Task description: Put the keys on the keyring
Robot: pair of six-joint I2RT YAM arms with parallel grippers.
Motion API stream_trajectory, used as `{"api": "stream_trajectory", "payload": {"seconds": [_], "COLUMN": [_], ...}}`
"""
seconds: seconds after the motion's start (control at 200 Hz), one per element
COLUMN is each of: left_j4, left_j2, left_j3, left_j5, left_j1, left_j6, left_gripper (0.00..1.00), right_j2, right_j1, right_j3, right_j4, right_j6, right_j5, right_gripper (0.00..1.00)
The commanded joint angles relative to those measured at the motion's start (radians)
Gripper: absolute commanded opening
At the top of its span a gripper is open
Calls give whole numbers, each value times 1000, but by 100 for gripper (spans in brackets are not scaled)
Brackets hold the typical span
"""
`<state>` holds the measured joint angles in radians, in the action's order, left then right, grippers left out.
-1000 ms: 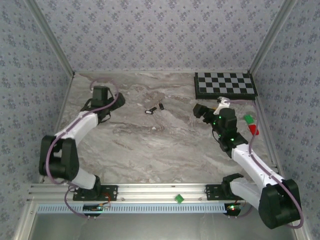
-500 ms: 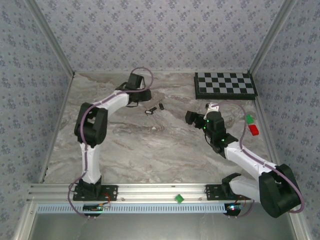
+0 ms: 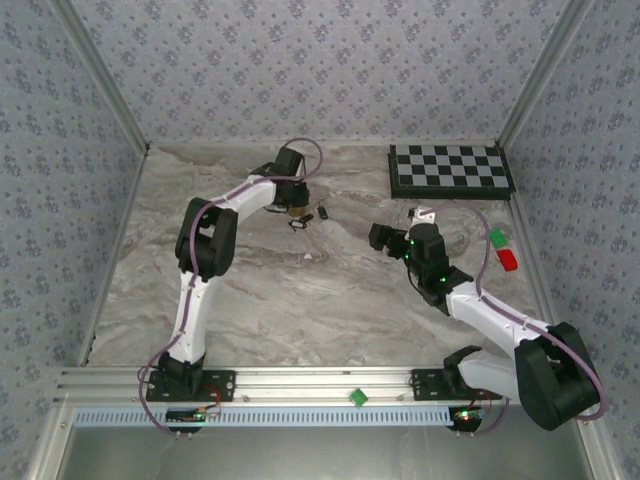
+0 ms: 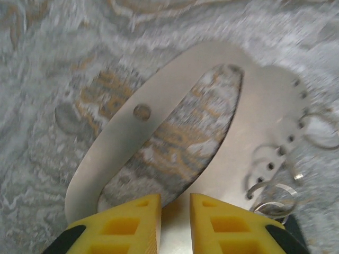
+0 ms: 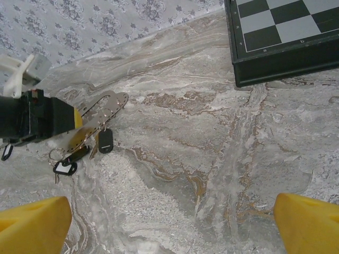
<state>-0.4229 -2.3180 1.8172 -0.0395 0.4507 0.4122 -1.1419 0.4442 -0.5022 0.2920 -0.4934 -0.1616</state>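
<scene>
Left wrist | keyring plate [image 4: 254, 121] | long axis lower-left to upper-right

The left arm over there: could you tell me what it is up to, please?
The left pincer is partly closed just above a flat metal plate whose punched holes carry wire rings. Several dark-headed keys lie on the marble table beside it. The right pincer hangs open nearby, holding nothing.

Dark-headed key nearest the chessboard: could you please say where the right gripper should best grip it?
Probably the key's oval head, pinched across its narrow width from above on the chessboard side: it lies flat, and the perforated plate and left gripper crowd its other side.
</scene>
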Motion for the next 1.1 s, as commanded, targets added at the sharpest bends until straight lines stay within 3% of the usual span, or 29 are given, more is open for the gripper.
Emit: {"api": "stream_trajectory", "payload": {"seconds": [0.0,0.355,0.65,0.875,1.094], "left_j4": [-23,76,128,77,44], "left_j2": [32,290,579,717,656], "left_j3": [-63,-470,-835,-860,-729], "left_j5": [-22,-57,20,86,93], "left_j1": [2,42,155,182,175], "left_j6": [19,141,251,240,204], "left_gripper": [21,21,23,32,34], "right_j2": [-2,7,-24,-44,-36], "right_j1": [7,20,40,65,87], "right_j3": [-17,-14,-22,-33,-35], "right_j4": [-5,-11,-5,-2,-8], "right_j6": [-12,-8,-1,13,35], "right_j5": [-14,-23,-27,-26,-41], "right_gripper": [99,100,99,99,99]}}
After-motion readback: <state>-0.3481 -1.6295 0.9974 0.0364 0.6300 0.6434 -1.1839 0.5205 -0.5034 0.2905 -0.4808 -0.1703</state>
